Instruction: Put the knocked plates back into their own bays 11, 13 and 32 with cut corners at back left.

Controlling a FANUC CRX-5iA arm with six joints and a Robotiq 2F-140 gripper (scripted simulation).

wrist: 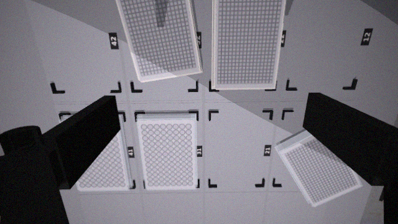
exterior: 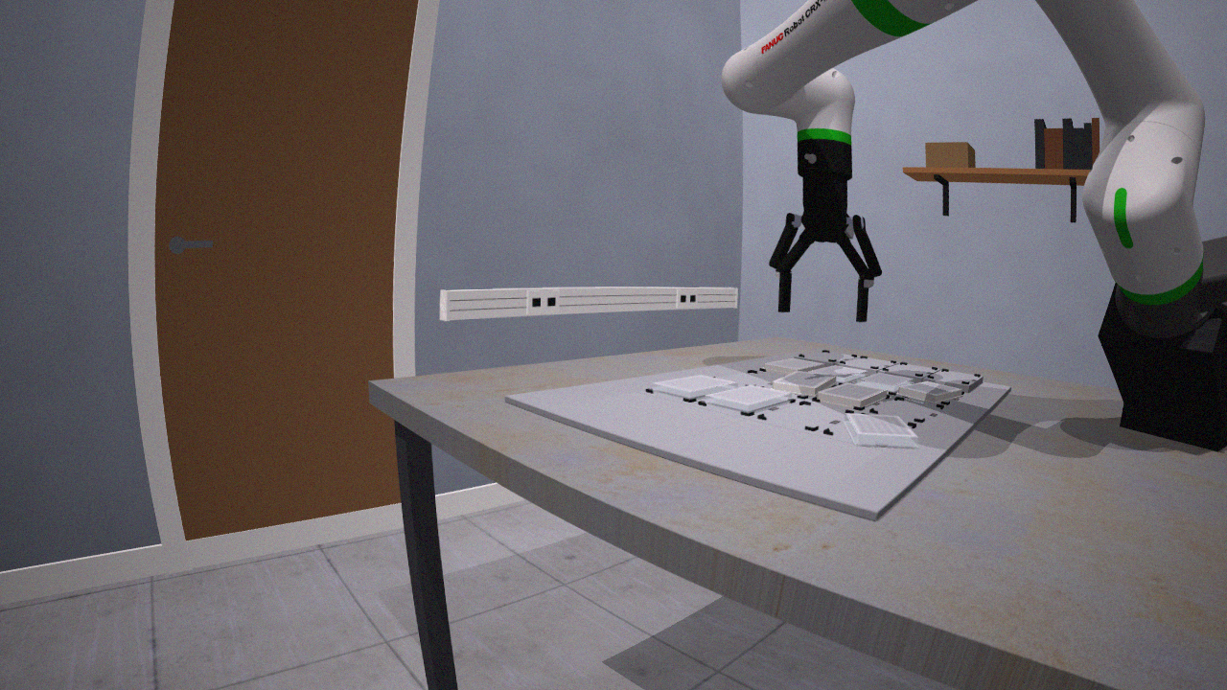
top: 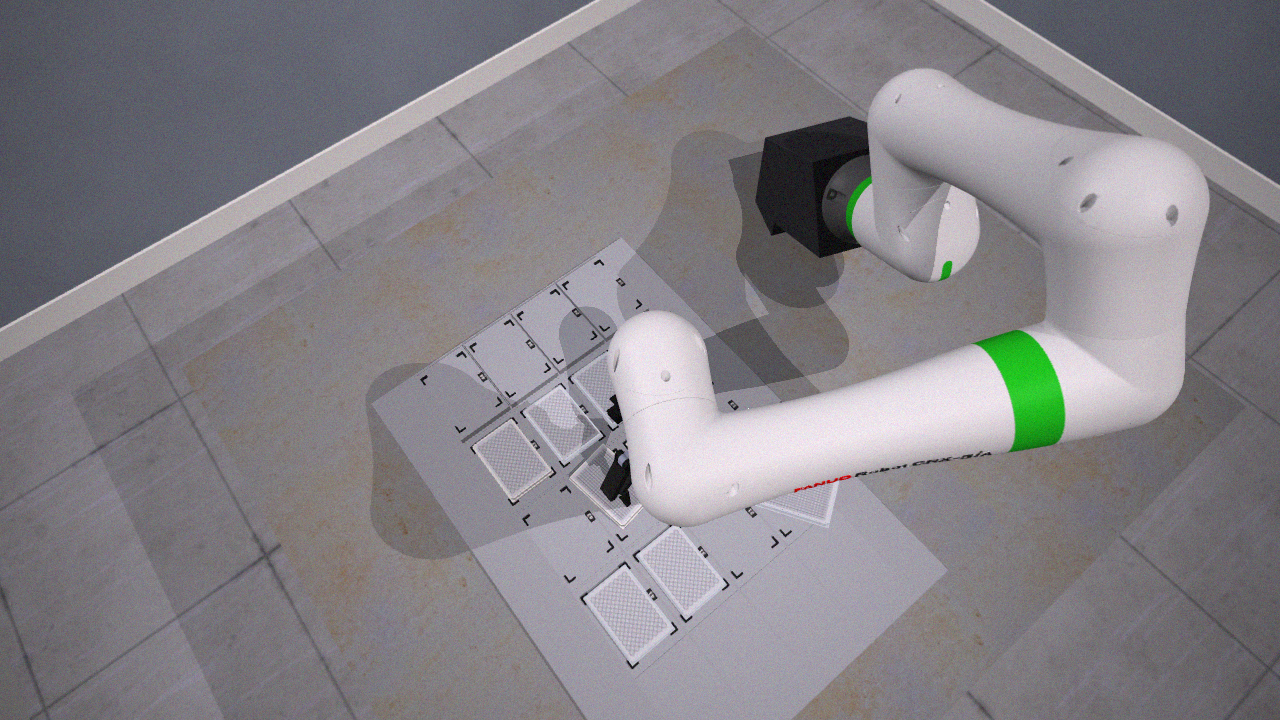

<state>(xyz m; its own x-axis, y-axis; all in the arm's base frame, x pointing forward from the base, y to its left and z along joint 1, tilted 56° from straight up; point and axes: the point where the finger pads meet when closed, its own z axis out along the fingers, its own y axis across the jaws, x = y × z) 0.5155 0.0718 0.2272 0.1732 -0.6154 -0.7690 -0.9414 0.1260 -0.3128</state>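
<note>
My gripper (exterior: pixel 822 314) (wrist: pixel 211 111) is open and empty, high above the deck. One knocked 384-well plate (top: pixel 810 503) (exterior: pixel 882 430) (wrist: pixel 321 172) lies turned by bay 11; the right finger hides part of it in the wrist view. Another (top: pixel 597 497) (exterior: pixel 803 382) (wrist: pixel 165 40) lies skewed over bay 32, short of its lower corner pieces in the wrist view and partly covering its label. A third (exterior: pixel 931 393) sits askew near bay 13; the arm hides it in the top view, and it is outside the wrist view. Cut corners are too unclear to tell.
The bay 22 plate (exterior: pixel 851 395) (wrist: pixel 249 43) stands beside the bay 32 plate. The bay 31 plate (top: pixel 682 573) (wrist: pixel 168 155) and bay 41 plate (top: pixel 629 616) (wrist: pixel 107 174) lie in column 1. Black corner pieces and bay labels mark the grey deck (top: pixel 805 626) (exterior: pixel 617 416).
</note>
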